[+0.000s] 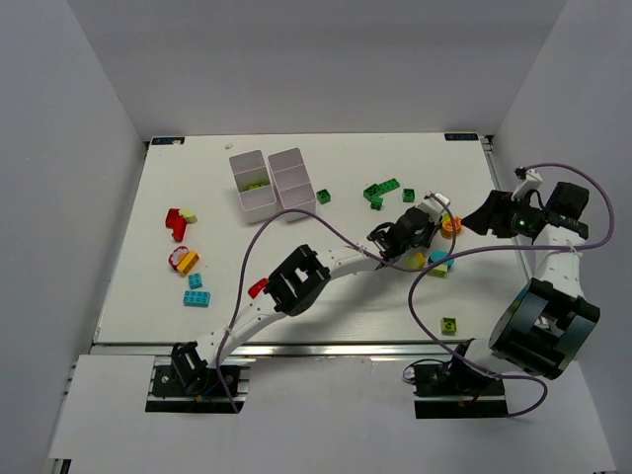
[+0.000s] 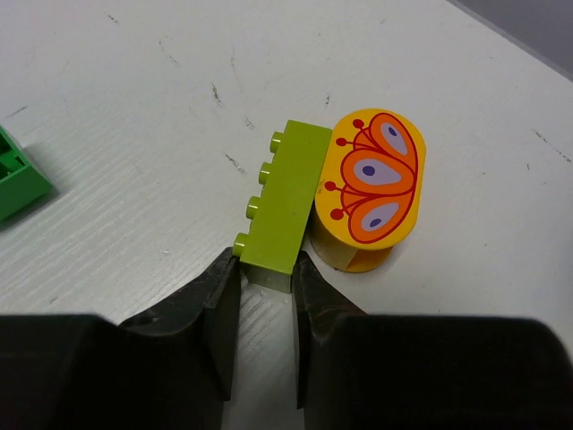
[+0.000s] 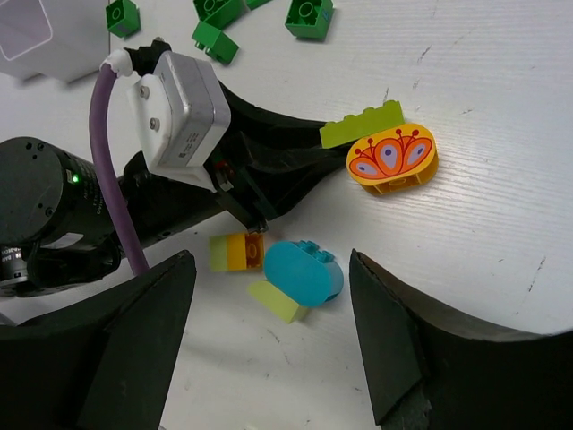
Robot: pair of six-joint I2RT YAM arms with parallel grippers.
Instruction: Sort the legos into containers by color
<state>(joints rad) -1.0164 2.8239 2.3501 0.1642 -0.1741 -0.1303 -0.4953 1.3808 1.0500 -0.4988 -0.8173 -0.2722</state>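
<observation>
Bench [image 1: 346,318]: flat white top, fine scratches and dark scuffs in the left wrist view, faint grain in the right wrist view. A metal rail [image 1: 296,348] runs along its near edge. Plain white walls [image 1: 79,148] close it in at left, back and right.

Trays [image 1: 286,170]: two, side by side, upper middle of the top view. Left one has a small yellowish-green piece in its middle compartment; the rest look bare.

Left pincer [image 2: 266,269]: reaching right of centre, pinching the near end of the lime brick [image 2: 285,193], one finger on each long side. The brick lies on the bench against the orange oval brick [image 2: 376,184].

Right pincer [image 3: 273,336]: spread wide, holding nothing, hovering to the right of the orange oval brick.

Loose bricks: dark green bricks [image 1: 380,191] just right of the trays; red bricks [image 1: 178,222] at the left of the bench.
</observation>
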